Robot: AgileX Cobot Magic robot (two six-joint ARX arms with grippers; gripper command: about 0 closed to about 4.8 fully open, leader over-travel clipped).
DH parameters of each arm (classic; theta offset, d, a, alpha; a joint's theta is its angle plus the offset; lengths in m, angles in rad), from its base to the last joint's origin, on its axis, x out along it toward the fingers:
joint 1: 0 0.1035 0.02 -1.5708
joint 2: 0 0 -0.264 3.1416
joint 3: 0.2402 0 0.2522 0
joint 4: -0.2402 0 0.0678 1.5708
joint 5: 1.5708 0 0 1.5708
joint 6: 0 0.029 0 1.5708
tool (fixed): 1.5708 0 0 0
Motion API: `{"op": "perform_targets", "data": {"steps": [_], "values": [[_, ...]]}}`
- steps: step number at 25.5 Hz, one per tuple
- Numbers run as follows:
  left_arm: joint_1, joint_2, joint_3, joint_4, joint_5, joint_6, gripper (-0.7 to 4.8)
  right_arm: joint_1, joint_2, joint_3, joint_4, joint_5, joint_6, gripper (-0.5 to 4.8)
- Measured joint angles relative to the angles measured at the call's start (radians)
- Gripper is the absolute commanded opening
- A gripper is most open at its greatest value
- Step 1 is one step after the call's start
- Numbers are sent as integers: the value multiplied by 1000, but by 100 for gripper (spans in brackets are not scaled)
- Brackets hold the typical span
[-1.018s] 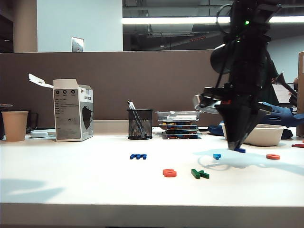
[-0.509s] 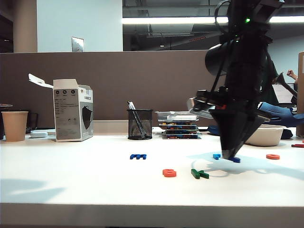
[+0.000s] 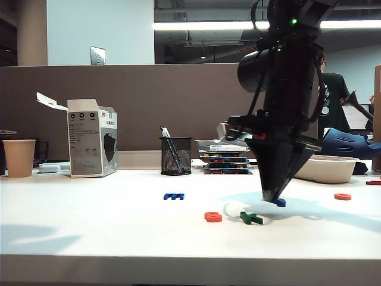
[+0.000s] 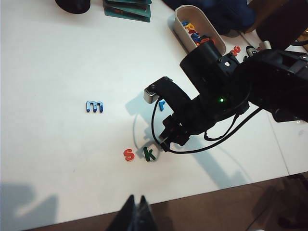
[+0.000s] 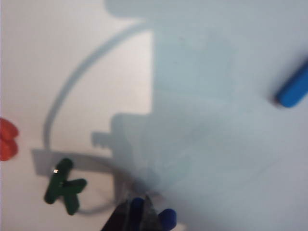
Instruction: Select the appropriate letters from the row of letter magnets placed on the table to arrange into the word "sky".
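On the white table lie an orange-red "s" and, just right of it, a green "k". My right gripper points down a little right of the "k", shut on the dark blue "y". The right wrist view shows the "y" between the fingertips, the "k" close beside it and the "s" at the edge. The left wrist view shows the "s" and "k" side by side. My left gripper hangs shut and empty over the table's front edge.
The dark blue "m", a light blue letter and an orange-red ring stay in the row. Behind stand a mesh pen cup, a white box, a paper cup, stacked cases and a white tub.
My right gripper has carried the dark blue "y" leftward, from beside the light blue letter to just right of the green "k". The left arm has not moved.
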Motion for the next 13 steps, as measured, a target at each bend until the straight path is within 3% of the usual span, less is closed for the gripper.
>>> {"op": "perform_targets", "data": {"steps": [13], "values": [[0,0,0,0,0,0,-4,10,-22,-106,58,15,10,-2]]}}
